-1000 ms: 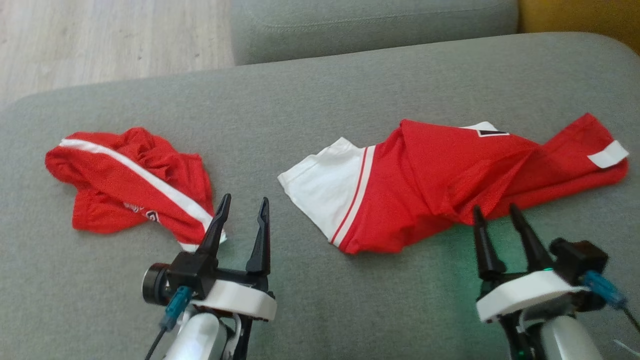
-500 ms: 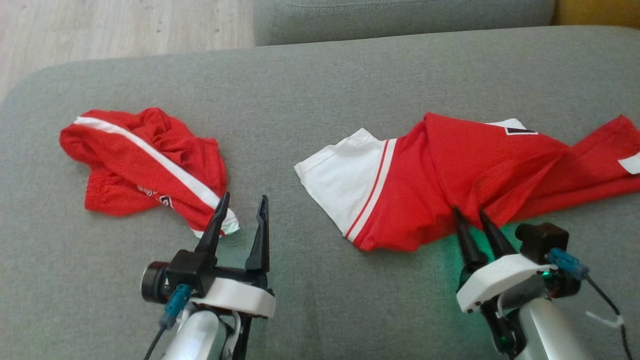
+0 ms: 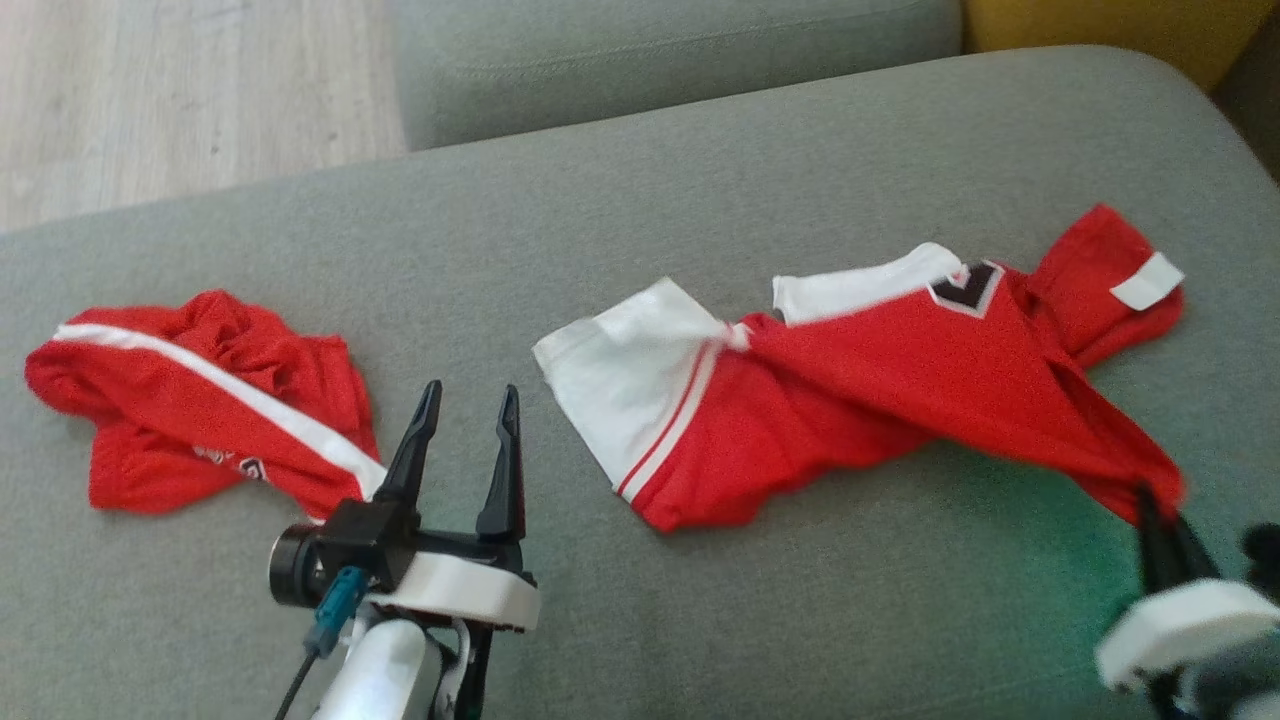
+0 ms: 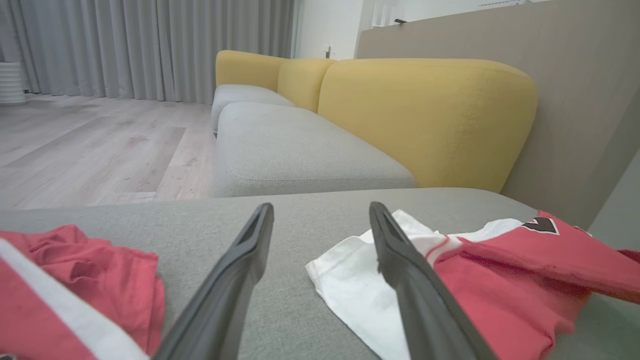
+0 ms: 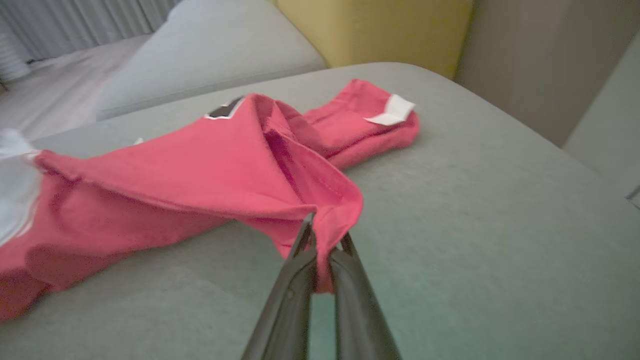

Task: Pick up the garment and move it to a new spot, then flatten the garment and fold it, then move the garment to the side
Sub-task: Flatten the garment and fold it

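Right wrist view: the right gripper [image 5: 327,231] is pinching the near edge of the red jersey [image 5: 200,165], fingers closed on the cloth, which is tenting up off the grey cushion [image 5: 475,210]. The jersey is lying across the cushion's right half. To the left, the left gripper [image 3: 470,400] is hovering with fingers spread, gripping nothing. Left of it, red shorts [image 3: 200,400] are lying crumpled. Farther back, a yellow backrest [image 4: 425,115] is standing.
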### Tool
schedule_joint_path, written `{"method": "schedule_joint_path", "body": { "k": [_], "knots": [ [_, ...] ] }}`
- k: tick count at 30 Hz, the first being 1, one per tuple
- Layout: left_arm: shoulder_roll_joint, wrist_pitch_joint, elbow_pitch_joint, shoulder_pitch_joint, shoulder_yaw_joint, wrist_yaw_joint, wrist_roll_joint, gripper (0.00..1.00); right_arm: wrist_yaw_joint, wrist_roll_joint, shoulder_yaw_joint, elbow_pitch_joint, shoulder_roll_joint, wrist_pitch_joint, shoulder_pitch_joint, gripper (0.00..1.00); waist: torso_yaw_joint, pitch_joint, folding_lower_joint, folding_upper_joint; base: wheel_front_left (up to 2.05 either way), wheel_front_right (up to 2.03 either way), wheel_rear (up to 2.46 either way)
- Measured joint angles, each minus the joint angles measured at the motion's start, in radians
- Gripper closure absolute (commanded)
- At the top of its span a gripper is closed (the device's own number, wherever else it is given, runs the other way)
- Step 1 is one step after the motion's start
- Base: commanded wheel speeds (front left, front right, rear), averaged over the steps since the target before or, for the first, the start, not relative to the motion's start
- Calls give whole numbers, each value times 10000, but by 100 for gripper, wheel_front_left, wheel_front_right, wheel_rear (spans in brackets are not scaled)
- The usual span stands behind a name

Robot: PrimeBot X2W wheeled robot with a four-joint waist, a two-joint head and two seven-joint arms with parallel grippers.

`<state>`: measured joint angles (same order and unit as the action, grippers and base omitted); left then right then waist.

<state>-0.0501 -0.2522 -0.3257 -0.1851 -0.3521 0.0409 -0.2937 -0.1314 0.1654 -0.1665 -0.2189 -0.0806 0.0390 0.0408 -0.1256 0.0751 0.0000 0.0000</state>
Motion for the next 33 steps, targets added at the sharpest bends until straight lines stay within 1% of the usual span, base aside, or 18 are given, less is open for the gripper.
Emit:
{"method": "schedule_joint_path", "body": {
  "k": [4, 8, 9, 10, 13, 16, 19, 23, 26, 30, 33],
  "knots": [
    [2, 0, 44, 3, -31, 29, -69, 0, 0, -299, -1126, 602, -25, 784, 741, 100, -227, -192, 0, 0, 0, 0, 0],
    [4, 0, 48, 3, -81, 42, -153, 0, 0, -679, -1933, 692, -54, 1327, 1014, 100, -248, -276, 0, 0, 0, 0, 0],
    [4, 0, 40, 3, -123, 42, -159, 0, 0, -811, -2169, 694, -4, 1478, 1011, 52, -202, -311, 0, 0, 0, 0, 0],
    [4, 0, 36, 3, -132, 42, -161, 0, 0, -970, -2270, 690, 29, 1530, 1011, 0, -167, -327, 0, 0, 0, 0, 0],
    [4, 0, 33, 4, -142, 42, -161, 0, 0, -1381, -2437, 688, 121, 1503, 974, 0, -48, -366, 0, 0, 0, 0, 0],
    [4, 0, 29, 14, -142, 46, -163, 0, 0, -1409, -2261, 938, 255, 859, 773, 0, 64, -406, 0, 0, 0, 0, 0],
    [4, 0, 33, 25, -150, 109, -163, 0, 0, -1212, -1666, 1352, 326, 84, 359, 0, 152, -433, 0, 0, 0, 0, 0],
    [4, 0, 52, 28, -161, 115, -169, 0, 0, -663, -497, 1783, 351, -813, -61, 0, 242, -442, 0, 0, 0, 0, 0],
    [2, 0, 102, 32, -192, 117, -236, 0, 0, -483, 288, 1898, 357, -1340, -143, 0, 299, -391, 0, 0, 0, 0, 0],
    [4, 0, 153, 32, -345, 115, -236, 0, 0, -332, 901, 1685, 359, -1638, -168, 0, 448, -258, 0, 0, 0, 0, 0],
    [2, 0, 176, 28, -393, 115, -236, 0, 0, -337, 1093, 1404, 360, -1670, -299, 0, 585, -66, 0, 0, 0, 0, 0]
  ]
}}
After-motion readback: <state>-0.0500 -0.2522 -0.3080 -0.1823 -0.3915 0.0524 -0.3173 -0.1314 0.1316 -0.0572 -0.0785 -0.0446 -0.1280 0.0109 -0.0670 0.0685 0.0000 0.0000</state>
